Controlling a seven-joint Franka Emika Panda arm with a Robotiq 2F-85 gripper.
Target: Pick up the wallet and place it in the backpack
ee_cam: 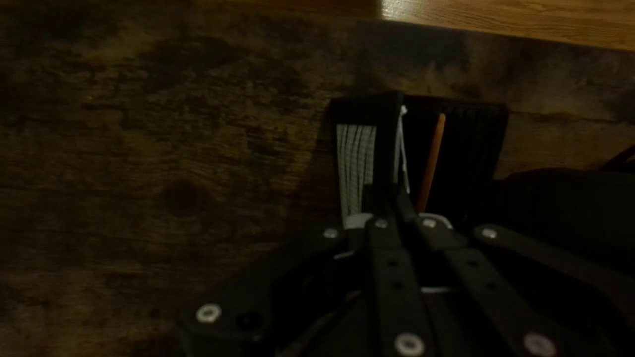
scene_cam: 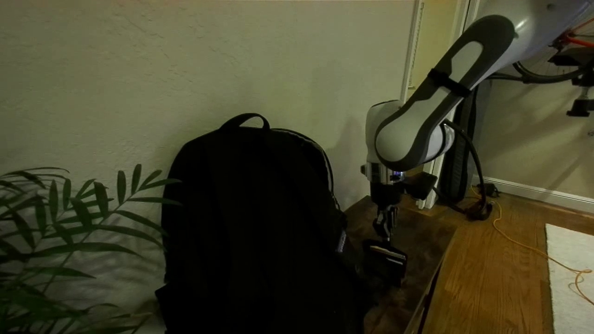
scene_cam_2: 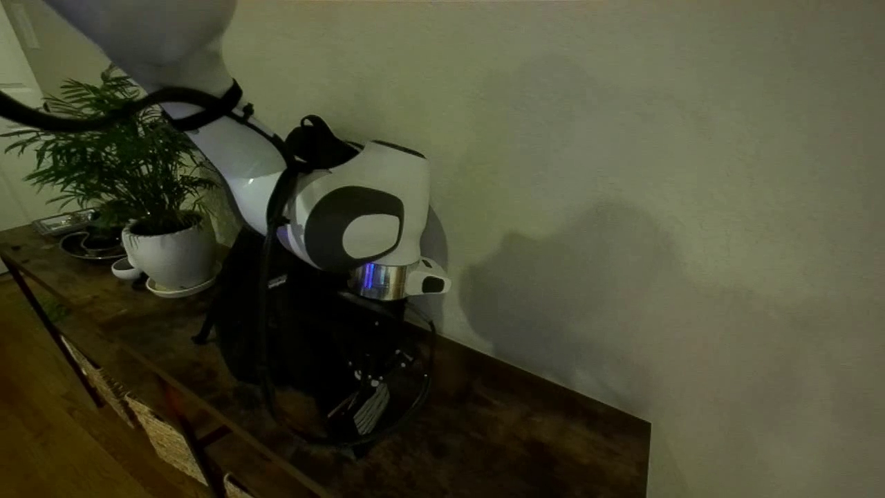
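While the gripper [scene_cam: 385, 238] pinches the wallet [scene_cam: 393, 261], lower right in an exterior view, the backpack [scene_cam: 260, 222] rises to their left.

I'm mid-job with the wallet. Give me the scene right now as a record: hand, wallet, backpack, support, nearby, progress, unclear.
hand: shut, pinching part of the wallet
wallet: partly open, outside the backpack and close beside it
backpack: black, standing upright
support: dark brown tabletop under the backpack
nearby: white plant pot on the tabletop, across the backpack from the hand
progress: wallet gripped, not yet in the backpack
unclear: whether the wallet is clear of the tabletop; whether the backpack is open
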